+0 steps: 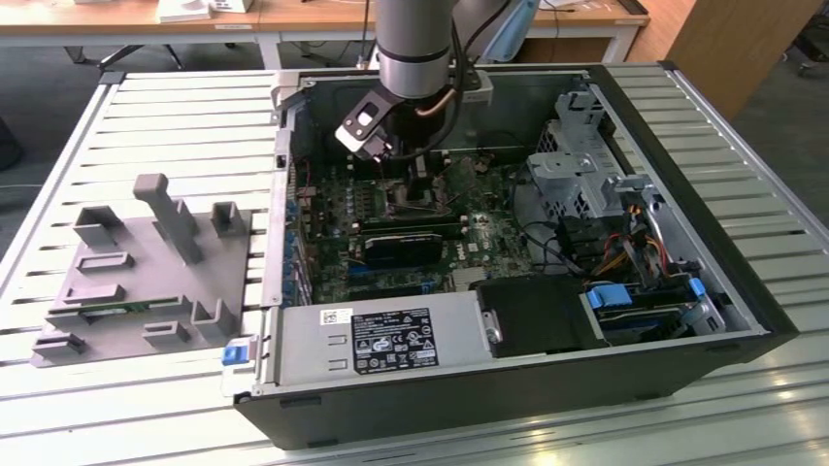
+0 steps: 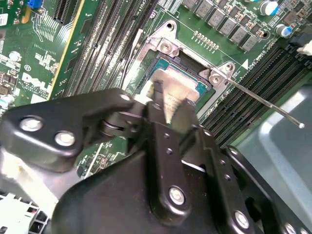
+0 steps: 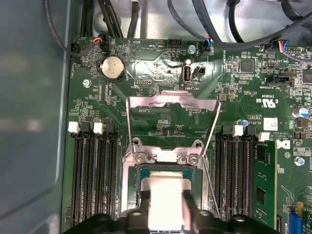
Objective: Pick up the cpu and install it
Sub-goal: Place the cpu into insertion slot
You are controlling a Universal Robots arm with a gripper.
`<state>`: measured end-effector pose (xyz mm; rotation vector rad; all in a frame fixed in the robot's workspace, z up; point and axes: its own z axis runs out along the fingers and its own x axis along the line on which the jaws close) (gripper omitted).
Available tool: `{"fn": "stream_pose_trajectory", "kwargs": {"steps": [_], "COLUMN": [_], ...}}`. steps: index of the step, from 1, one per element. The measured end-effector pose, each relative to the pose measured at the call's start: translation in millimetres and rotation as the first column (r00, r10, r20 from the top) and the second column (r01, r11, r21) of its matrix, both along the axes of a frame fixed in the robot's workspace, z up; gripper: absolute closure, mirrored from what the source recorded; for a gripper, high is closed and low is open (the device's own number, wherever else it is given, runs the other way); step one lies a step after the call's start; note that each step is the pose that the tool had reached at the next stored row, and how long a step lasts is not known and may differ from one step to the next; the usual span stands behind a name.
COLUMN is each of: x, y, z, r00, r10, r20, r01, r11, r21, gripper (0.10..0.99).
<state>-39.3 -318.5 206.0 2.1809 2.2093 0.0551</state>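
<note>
The cpu (image 3: 165,195), a flat silver square with a thin green rim, lies level within the open socket frame (image 3: 139,158) on the motherboard. My gripper (image 3: 166,208) reaches down into the computer case (image 1: 725,282) and is closing on the cpu, one black finger beside each of two opposite sides. In the second wrist view the cpu (image 2: 178,90) shows just past the fingertips (image 2: 158,97) of the gripper (image 2: 170,106). The socket's metal load plate (image 3: 170,103) is swung open and its thin lever (image 2: 265,101) sticks out sideways. In the exterior view the gripper (image 1: 421,199) hangs over the board's middle.
Memory slots (image 3: 92,180) flank the socket, and a green memory module (image 3: 263,187) stands in one. A grey plastic fixture (image 1: 143,272) sits on the slatted table at the exterior view's left. The power supply (image 1: 376,340), drive cage (image 1: 583,146) and cables (image 1: 622,243) crowd the case.
</note>
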Motion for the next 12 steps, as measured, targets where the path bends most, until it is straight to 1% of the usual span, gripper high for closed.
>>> {"fn": "stream_pose_trajectory", "kwargs": {"steps": [1, 2, 5, 6, 7, 12], "x": [0.0, 0.0, 0.0, 0.0, 0.0, 0.1], "y": [0.0, 0.0, 0.0, 0.0, 0.0, 0.1], "z": [0.7, 1.3, 2.5, 3.0, 3.6, 5.1], "r00": [1.0000, 1.0000, 1.0000, 1.0000, 1.0000, 1.0000], "r10": [0.000, 0.000, 0.000, 0.000, 0.000, 0.000], "r20": [-0.0002, -0.0004, -0.0008, -0.0008, -0.0008, -0.0007], "r01": [0.000, 0.000, 0.000, 0.000, 0.000, 0.000], "r11": [1.0000, 1.0000, 1.0000, 1.0000, 1.0000, 1.0000], "r21": [0.000, 0.000, 0.000, 0.000, 0.000, 0.000], "gripper": [0.737, 0.737, 0.914, 0.914, 0.973, 0.980]}}
